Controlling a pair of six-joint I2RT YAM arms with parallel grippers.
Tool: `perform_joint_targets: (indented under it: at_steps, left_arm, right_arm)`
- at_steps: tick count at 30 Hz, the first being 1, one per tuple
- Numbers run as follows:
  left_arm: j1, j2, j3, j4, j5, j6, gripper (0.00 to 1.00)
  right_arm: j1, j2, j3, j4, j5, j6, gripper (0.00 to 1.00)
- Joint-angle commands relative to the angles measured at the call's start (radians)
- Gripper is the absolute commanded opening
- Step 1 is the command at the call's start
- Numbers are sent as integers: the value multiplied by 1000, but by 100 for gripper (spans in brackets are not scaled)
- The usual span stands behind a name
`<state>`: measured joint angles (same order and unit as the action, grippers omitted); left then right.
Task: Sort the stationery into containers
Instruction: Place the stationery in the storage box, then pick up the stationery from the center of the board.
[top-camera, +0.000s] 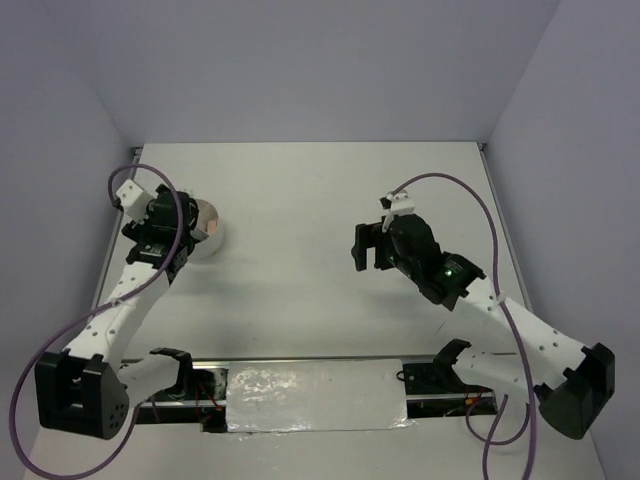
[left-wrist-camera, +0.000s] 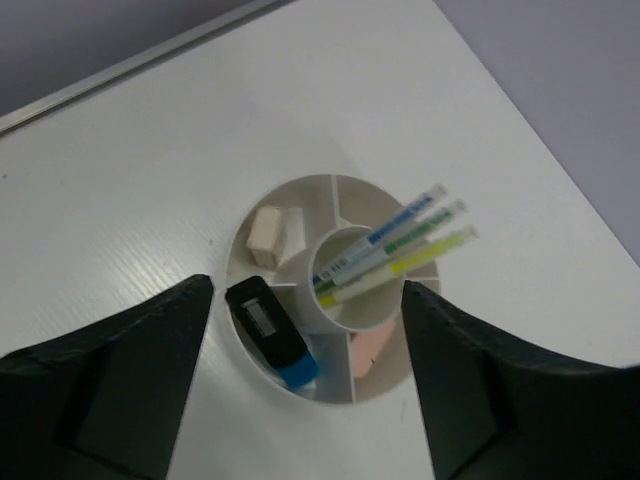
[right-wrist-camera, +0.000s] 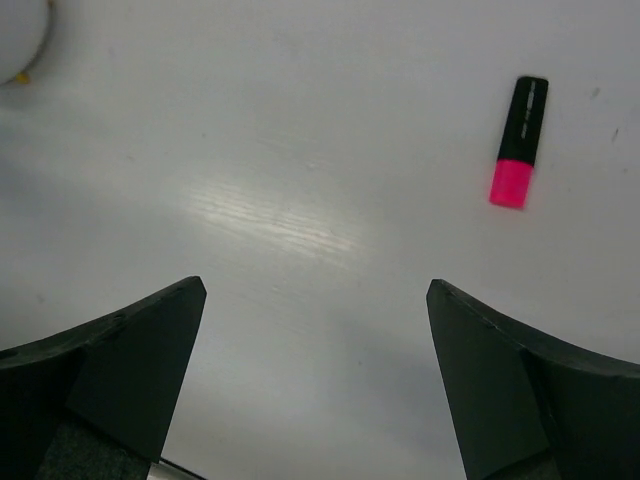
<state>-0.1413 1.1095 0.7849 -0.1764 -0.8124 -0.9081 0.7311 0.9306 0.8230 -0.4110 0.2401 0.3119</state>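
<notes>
**Status: sorting nearly complete.**

Tub (left-wrist-camera: 330, 179) contents, as seen from the left wrist:
- Centre cup: three pens (left-wrist-camera: 400, 245), leaning out over the rim toward the right of that view.
- Outer compartment, upper left: tan eraser (left-wrist-camera: 265, 230), with a paler piece just beside it that cannot be identified.
- Outer compartment, lower left: blue highlighter (left-wrist-camera: 272, 332), black body uppermost in the view, lying tilted with its blue end at the rim.
- Outer compartment, lower right: pink eraser (left-wrist-camera: 372, 347), partly hidden by the divider.

Outstanding item: pink highlighter (right-wrist-camera: 518, 142). It lies flat on the table (right-wrist-camera: 300, 150), well apart from the tub, whose edge shows only at the top-left corner of the right wrist view. No other loose stationery shows in any view.

Tool state:
- Left gripper (left-wrist-camera: 305, 300) — fingers spread, nothing between them, hovering directly over the tub.
- Right gripper (right-wrist-camera: 315, 290) — fingers spread and empty, above bare table. The pink highlighter sits ahead of it and off toward the right finger, not between the fingers.

Judgement: one transfer remains. The right gripper must first centre over the pink highlighter, then pick it up and carry it across to a free or matching compartment. The left arm over the tub may obstruct that delivery.
</notes>
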Motion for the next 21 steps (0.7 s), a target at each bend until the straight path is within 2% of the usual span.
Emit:
perform_joint_targets:
  at_steps: [1,2,3,5,6,10,14,17,21]
  left_arm:
    - [3,-80,146,-134,186,70,95]
    - [3,-95,171,-135,186,90,95]
    - [3,-109,213,-199,264,141,99]
    - [3,-181,240,-270,352,191,99]
    - [3,-209,249,-284,446,219,99]
    - [3,-386,232,-333,642,380,99]
    - [5,-458,179,-360,711,466,99]
    - [5,-473,122,-371,699,466,99]
    - [5,-497,18,-316,757,451,99]
  right_arm:
    - [-120,123,19,9,-79,19,100]
    - [-152,158,31,9,-82,19,100]
    - [-182,195,44,-1,-128,7,100]
    - [-257,293,70,3,-151,-17,100]
    - [-281,327,76,6,-144,-25,100]
    - [-392,503,134,18,-172,-71,98]
    - [-446,649,195,31,-203,-105,90]
    - [-470,757,264,11,-234,-122,81]
    - [-490,859,341,-14,-226,-132,68]
